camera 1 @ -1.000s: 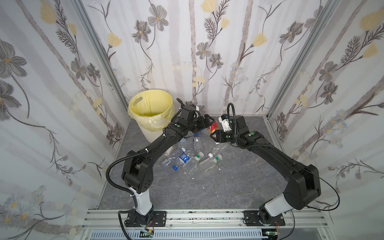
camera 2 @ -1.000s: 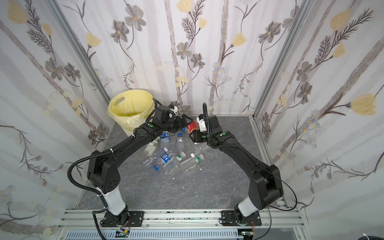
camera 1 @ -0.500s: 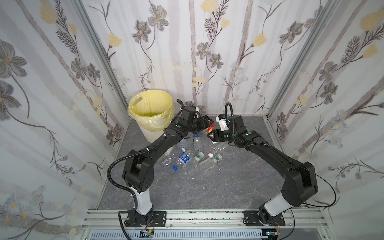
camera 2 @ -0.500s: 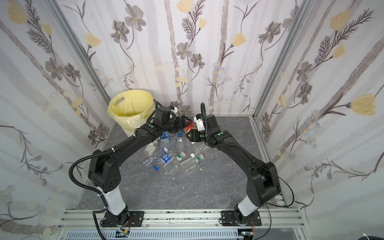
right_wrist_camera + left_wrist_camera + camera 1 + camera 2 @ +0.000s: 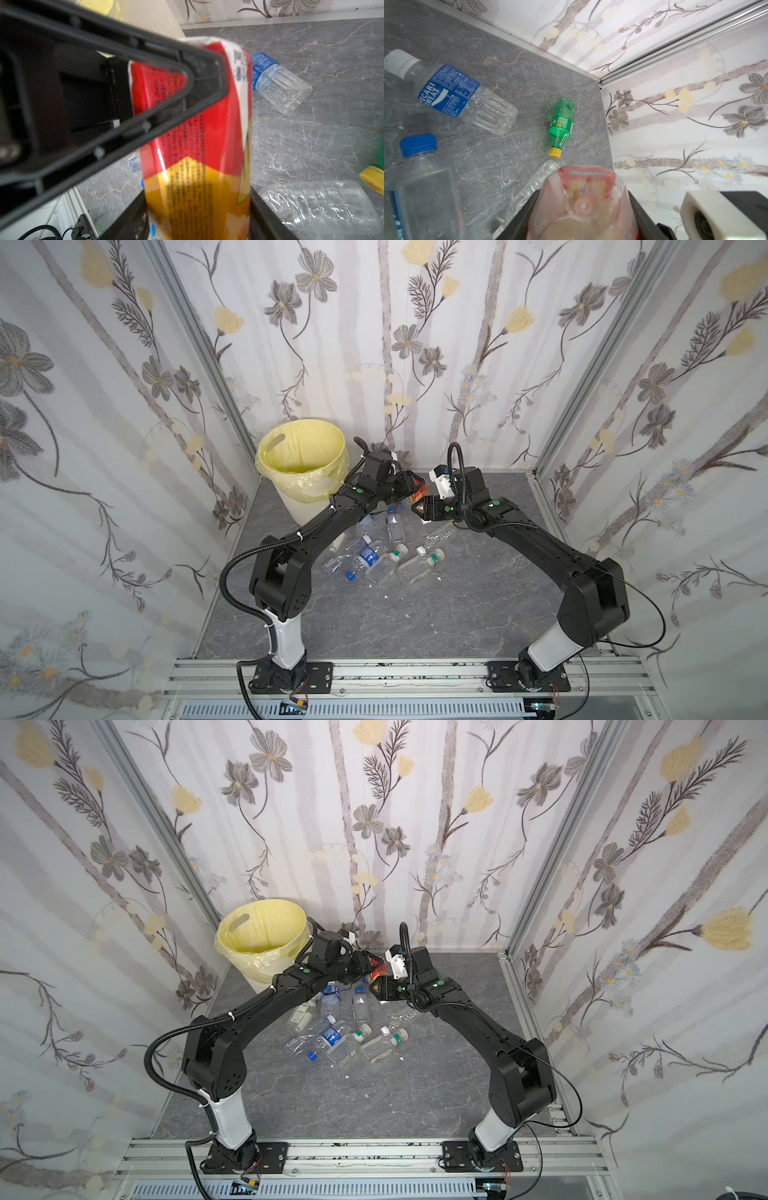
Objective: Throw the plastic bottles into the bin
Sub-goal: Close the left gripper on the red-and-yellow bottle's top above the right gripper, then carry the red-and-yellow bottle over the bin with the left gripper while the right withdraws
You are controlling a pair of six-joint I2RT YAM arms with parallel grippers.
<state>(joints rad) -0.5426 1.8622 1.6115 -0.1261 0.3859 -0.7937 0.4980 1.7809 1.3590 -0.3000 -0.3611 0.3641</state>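
Observation:
A red-orange labelled bottle (image 5: 418, 494) (image 5: 376, 968) hangs above the floor between both grippers, right of the bin (image 5: 266, 448) (image 5: 232, 928). My left gripper (image 5: 583, 192) (image 5: 409, 486) is shut on the bottle's base end (image 5: 581, 205). My right gripper (image 5: 197, 191) (image 5: 420, 506) flanks the bottle's yellow lower part (image 5: 197, 145); whether its jaws still press on it is not visible. The left gripper's black finger (image 5: 124, 89) lies across the red label. Several clear plastic bottles (image 5: 374, 560) (image 5: 332, 1036) lie on the floor below.
A green bottle (image 5: 561, 124) with a yellow cap lies near the back right corner. A blue-labelled bottle (image 5: 448, 91) (image 5: 280, 87) and a crushed clear one (image 5: 322, 207) lie under the grippers. Flowered walls enclose the grey floor (image 5: 457, 614).
My left gripper has closed around the red-orange bottle's end. The right gripper's jaws have widened, and it has shifted slightly left toward the left gripper.

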